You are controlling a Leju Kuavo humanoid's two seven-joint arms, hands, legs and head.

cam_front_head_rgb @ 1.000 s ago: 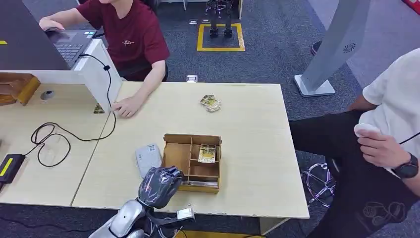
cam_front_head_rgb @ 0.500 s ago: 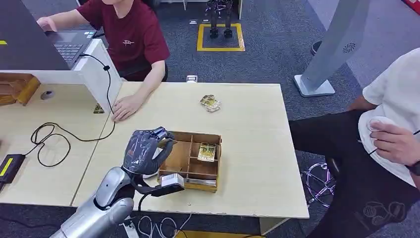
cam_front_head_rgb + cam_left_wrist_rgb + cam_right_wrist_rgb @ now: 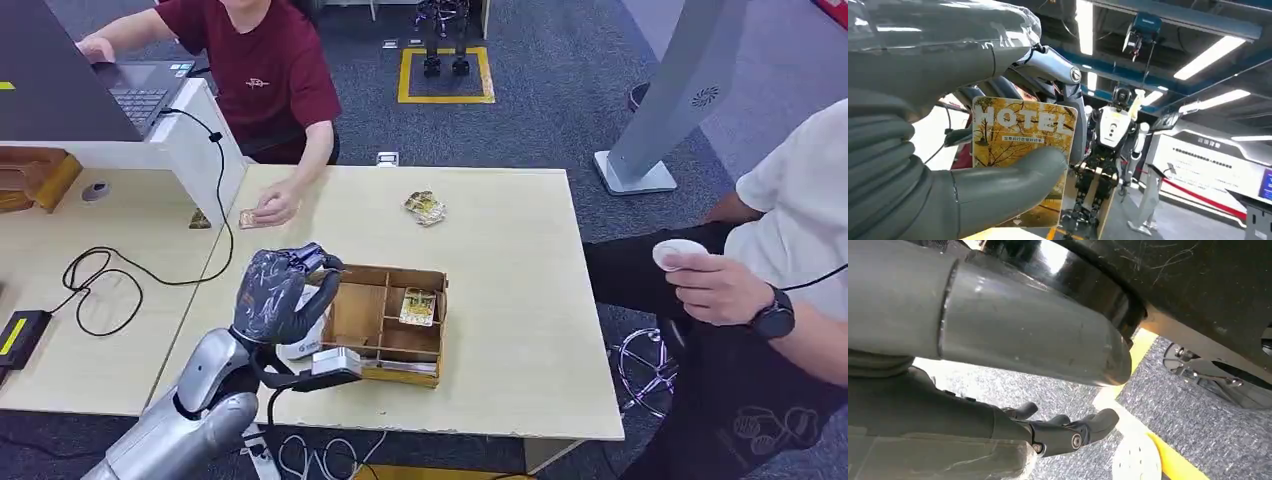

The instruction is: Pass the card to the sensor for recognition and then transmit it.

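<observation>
My left hand hovers over the white sensor on the table, just left of the wooden box, and hides most of the sensor. In the left wrist view my left hand pinches a yellow card printed "HOTEL" between the thumb and the fingers. From the head view the card is hidden behind the hand. My right hand hangs over the grey carpet floor, fingers apart and holding nothing.
The wooden box has several compartments, one with another card in it. Loose cards lie further back on the table. A person in a red shirt holds a small card at the table's far left. Another person sits at the right.
My left hand has risen from the table's front edge, almost straight up. The person in red has lifted a card off the table.
</observation>
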